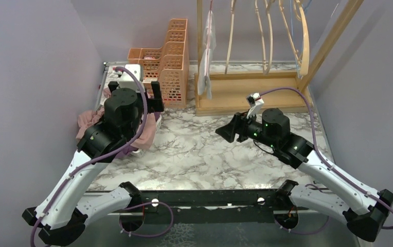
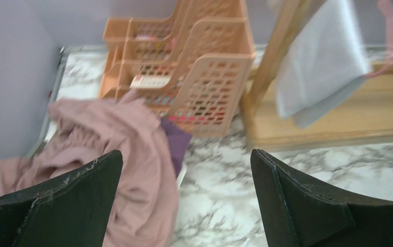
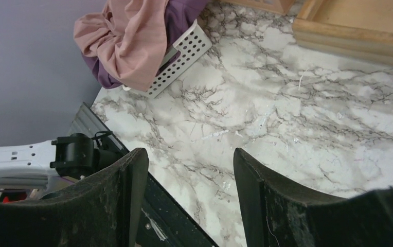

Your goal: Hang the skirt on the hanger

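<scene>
Top view, left to right.

- Pink skirt (image 1: 89, 119): 9 o'clock side of the marble table (image 1: 199, 149), against the left wall. It lies bunched and spills over a white perforated basket (image 3: 184, 54), with a purple garment (image 3: 181, 13) under it. Not on any hanger.
- Left gripper (image 1: 135, 92): above the skirt heap, pointing toward 12 o'clock. Fingers (image 2: 81, 195) released and spread wide, nothing between them. In the left wrist view the skirt sits below the left finger; I cannot tell whether it touches it.
- Orange lattice organizer (image 1: 171, 67): at 11 o'clock, just beyond the skirt, upright, stepped compartments.
- Wooden rack (image 1: 251, 90): at 12 to 1 o'clock, base flat on the table. A grey cloth (image 1: 207, 51) hangs at its left end. Pale wooden hangers (image 1: 264, 36) hang in a row to its right, bare.
- Right gripper (image 1: 230, 131): mid-table, right of centre, pointing toward 9 o'clock. Fingers (image 3: 266, 195) parted and holding nothing, bare marble beneath. Well apart from both skirt and rack.
</scene>
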Robot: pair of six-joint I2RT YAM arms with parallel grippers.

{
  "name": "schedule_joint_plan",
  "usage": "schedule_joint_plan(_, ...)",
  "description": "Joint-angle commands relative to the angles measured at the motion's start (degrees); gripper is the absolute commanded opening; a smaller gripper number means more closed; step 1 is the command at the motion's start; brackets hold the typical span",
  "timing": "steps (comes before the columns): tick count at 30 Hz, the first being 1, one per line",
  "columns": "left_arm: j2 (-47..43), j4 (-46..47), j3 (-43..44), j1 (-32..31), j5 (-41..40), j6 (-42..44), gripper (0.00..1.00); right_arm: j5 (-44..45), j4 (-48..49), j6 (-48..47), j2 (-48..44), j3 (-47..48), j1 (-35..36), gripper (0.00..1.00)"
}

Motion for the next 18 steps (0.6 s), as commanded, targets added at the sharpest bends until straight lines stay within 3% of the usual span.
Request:
schedule_joint_plan(1,-0.9,-10.2,-7.2,0.8,-10.9,-8.7,0.92,-1.6,3.9,3.2,2.4,-1.6,0.2,0.65)
schedule_joint_plan(2,-0.2,-12.5,-8.2,1.6,-12.4,-11.7,0.86,-2.0,3.9,3.5,3.2,-1.5,0.3,0.64)
schedule_joint_plan(3,1.0,-15.5,-9.0,2.7,-15.4,-15.0,0.72,-2.5,3.9,3.7,3.9,-1.4,0.3,0.64)
schedule_joint_plan(6,5.5,-23.6,-10.2,9.1,-17.4,-22.5,0.56,-3.3,3.4,4.2,5.4,-0.9,0.2,0.63)
schedule_joint_plan(15,8.2,-11.8,-19.7,27.1,-0.4,-14.6,0.55,-2.5,1.6,5.6,3.5,-2.4,0.3,0.62)
schedule_joint_plan(18,10.1,-8.3,-20.2,31.4,3.9,-11.8,0.49,-1.5,1.1,6.0,2.1,-3.2,0.3,0.62)
